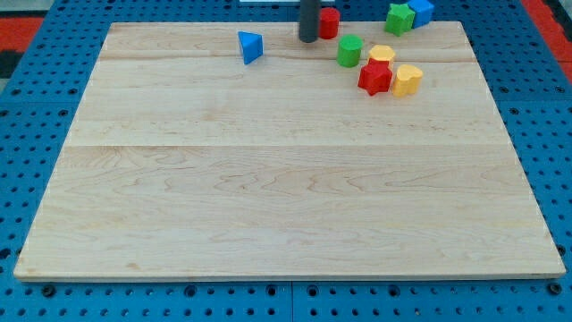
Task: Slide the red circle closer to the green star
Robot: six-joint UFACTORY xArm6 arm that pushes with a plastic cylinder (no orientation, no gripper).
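Note:
The red circle (330, 22) sits at the view's top edge of the wooden board, just right of centre. My tip (308, 39) rests on the board touching or almost touching the red circle's left side. The green star (399, 17) lies further to the view's right at the top edge, with the blue block (421, 10) pressed against its right side.
A green block (349, 51), a yellow block (382, 55), a red star (375, 78) and a yellow block (407, 80) cluster below and between the circle and the green star. A blue triangle (250, 46) lies to the tip's left. The wooden board (286, 197) lies on a blue pegboard.

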